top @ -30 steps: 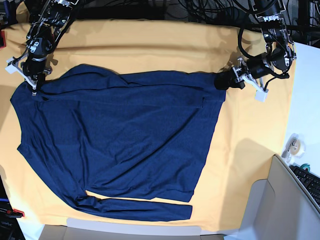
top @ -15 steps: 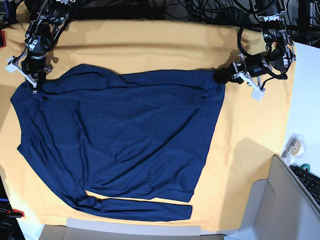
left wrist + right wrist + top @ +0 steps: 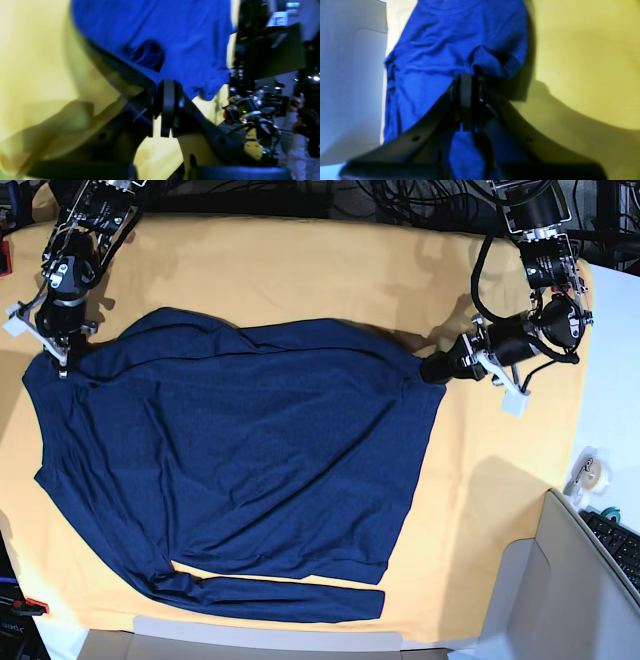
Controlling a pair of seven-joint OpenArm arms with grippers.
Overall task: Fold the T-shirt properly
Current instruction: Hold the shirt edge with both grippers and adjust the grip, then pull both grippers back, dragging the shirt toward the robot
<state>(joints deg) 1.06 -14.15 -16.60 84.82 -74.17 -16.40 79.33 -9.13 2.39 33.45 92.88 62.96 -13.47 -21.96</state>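
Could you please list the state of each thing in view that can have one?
T-shirt: far edge lifted, being folded, one sleeve across the hem.
Left gripper: shut on the T-shirt's corner.
Right gripper: shut on the T-shirt's opposite corner.
Table cloth: spread, lightly wrinkled.

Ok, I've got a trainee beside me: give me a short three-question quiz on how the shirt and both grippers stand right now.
1. True or false: the left gripper is shut on the long-sleeved navy shirt.
2. Which part of the shirt lies along the near edge of the yellow-orange table cloth in the base view?
A. the collar
B. a long sleeve
C. a pocket
3. Fill in: the right gripper pinches the shirt at the corner on that view's ____ side.

Key:
1. True. Its jaws are closed on a raised fold of the shirt's edge.
2. B. The sleeve stretches flat along the bottom.
3. Left. It holds the far corner there.
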